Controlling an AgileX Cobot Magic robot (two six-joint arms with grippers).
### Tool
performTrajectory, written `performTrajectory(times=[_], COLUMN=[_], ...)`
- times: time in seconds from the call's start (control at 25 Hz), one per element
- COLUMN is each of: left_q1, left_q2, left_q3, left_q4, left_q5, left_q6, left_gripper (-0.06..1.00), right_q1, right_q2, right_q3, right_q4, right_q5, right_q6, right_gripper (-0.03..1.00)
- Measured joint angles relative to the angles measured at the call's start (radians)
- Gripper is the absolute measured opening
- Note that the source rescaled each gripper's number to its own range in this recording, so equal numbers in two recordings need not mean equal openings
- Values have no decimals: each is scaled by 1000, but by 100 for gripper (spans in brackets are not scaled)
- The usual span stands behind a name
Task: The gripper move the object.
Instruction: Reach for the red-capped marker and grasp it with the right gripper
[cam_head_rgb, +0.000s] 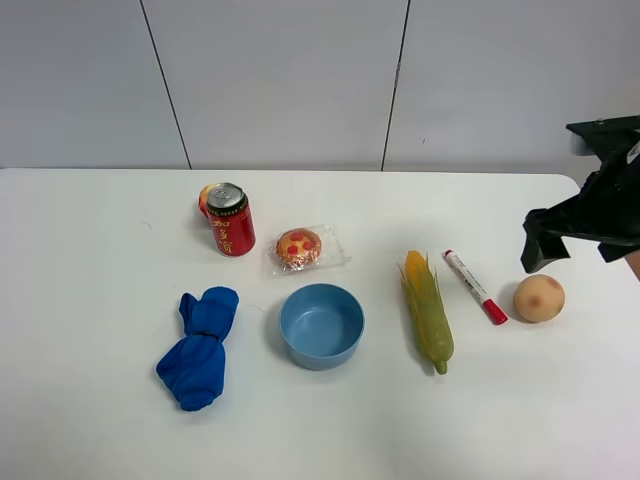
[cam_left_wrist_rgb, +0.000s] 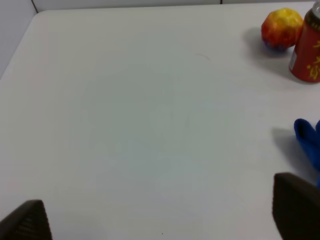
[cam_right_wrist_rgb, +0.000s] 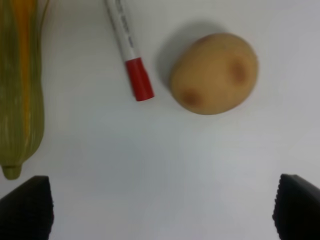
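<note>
Table carries everything; landmark is the corn cob. Right gripper hangs above the table on the far side of the potato from the cob, jaws spread wide, nothing between them. Left gripper is also spread and empty, well away from the cob. The object, the marker, lies flat just beside the cob on the right gripper's side, between cob and potato and touching neither, its red cap at the end near the potato. My read is that this is the approach, with no grasp started. I'd come down over the white barrel mid-length with the jaws across it, staying off the cap end where the potato crowds in. The barrel is round, so close centred or it rolls. The right wrist view shows the clear gap between cap and potato, plus both fingertips, which the high view also shows. The left wrist view shows only can, a red-yellow fruit and blue cloth, no marker. The high view misses the left gripper entirely.
</note>
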Motion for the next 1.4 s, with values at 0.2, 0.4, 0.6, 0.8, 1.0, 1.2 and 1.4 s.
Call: performTrajectory(times=[0.2, 0.4, 0.6, 0.8, 1.0, 1.2, 1.4], left_q1=[0, 0, 0, 0, 0, 0, 0], left_q2=[0, 0, 0, 0, 0, 0, 0], left_q3=[0, 0, 0, 0, 0, 0, 0], left_q4=[0, 0, 0, 0, 0, 0, 0], left_q5=[0, 0, 0, 0, 0, 0, 0], left_q6=[0, 0, 0, 0, 0, 0, -1], left_gripper=[100, 100, 100, 100, 100, 100, 100], right_q1=[0, 0, 0, 0, 0, 0, 0], right_q2=[59, 110, 114, 130, 134, 155, 218], right_q3=[0, 0, 0, 0, 0, 0, 0], right_q4=[1, 9, 17, 23, 29, 20, 21], right_q5=[-9, -36, -68, -81, -87, -123, -155], right_q6=[-24, -30, -35, -80, -107, -179, -205], right_gripper=[85, 85, 85, 85, 85, 85, 85])
